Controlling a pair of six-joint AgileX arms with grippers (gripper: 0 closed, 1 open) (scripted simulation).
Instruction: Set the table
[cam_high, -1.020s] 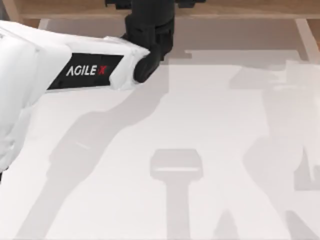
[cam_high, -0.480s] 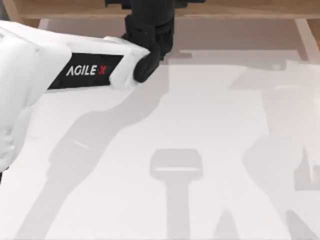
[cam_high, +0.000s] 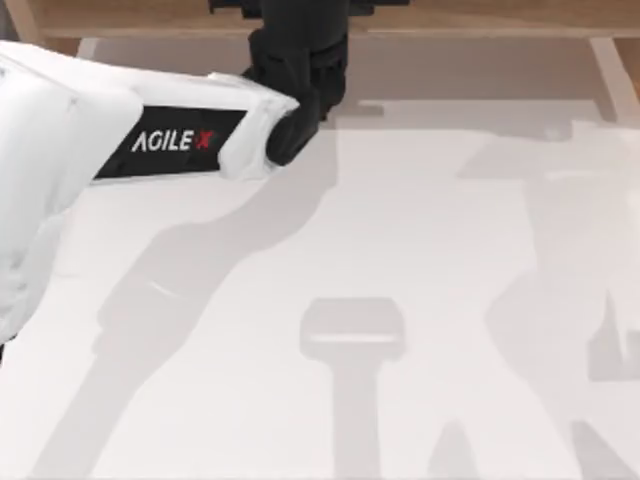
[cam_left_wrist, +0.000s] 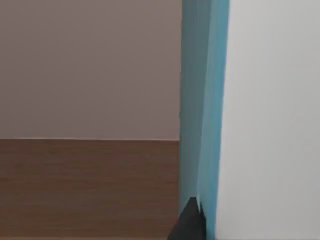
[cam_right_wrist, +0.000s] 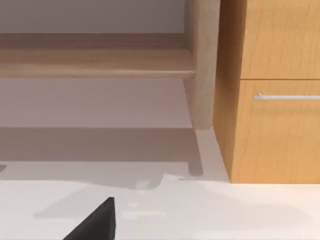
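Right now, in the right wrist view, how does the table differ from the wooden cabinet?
The table is plain white; the cabinet is orange-brown wood grain. The table lies flat; the cabinet's front stands upright. The cabinet bears a metal handle; the table has none. Both look smooth.

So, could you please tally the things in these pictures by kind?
left arm, at the top view's left: 1
table: 1
wooden cabinet: 1
drawer handle: 1
blue panel: 1
Total: 5
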